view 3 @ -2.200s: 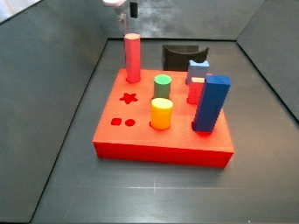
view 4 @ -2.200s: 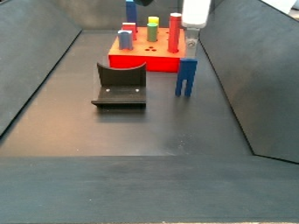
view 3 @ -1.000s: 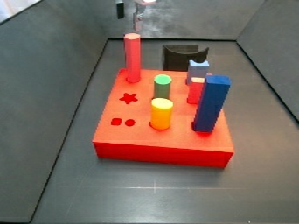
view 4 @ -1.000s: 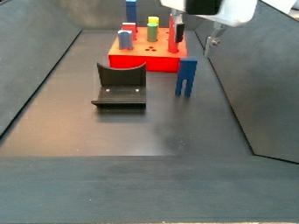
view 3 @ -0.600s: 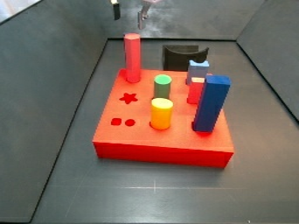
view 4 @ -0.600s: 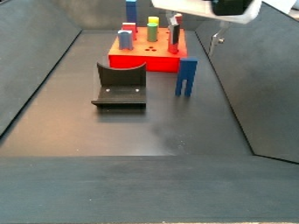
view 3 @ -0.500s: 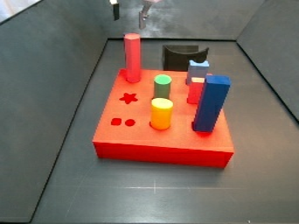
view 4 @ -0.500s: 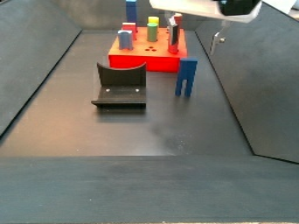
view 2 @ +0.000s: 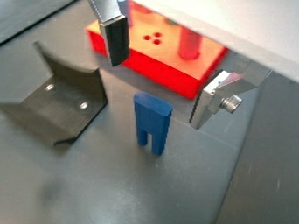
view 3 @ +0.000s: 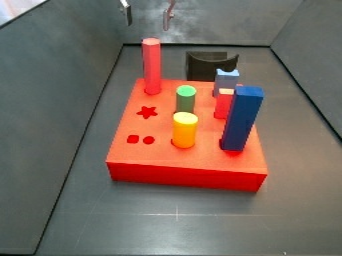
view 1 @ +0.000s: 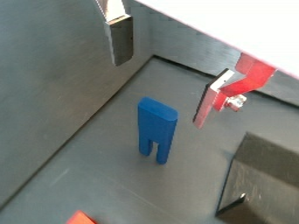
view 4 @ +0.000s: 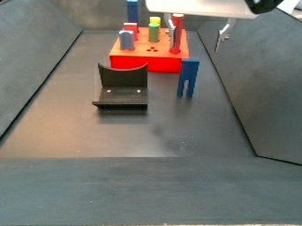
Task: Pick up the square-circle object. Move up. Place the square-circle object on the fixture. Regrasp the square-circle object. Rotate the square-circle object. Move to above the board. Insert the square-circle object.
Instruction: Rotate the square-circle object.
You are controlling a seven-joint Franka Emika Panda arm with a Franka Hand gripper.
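gripper (view 2: pixel 163 74) now about as high as 2.2 s ago, jaws wide apart, empty; square-circle object (view 2: pixel 149 122) upright on floor below, beside board (view 2: pixel 163 54); pick-up not yet begun

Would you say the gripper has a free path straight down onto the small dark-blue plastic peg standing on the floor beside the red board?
Probably yes. In both wrist views the open gripper hangs above the small dark-blue plastic peg, nothing between its fingers; the red board and black fixture stand apart.
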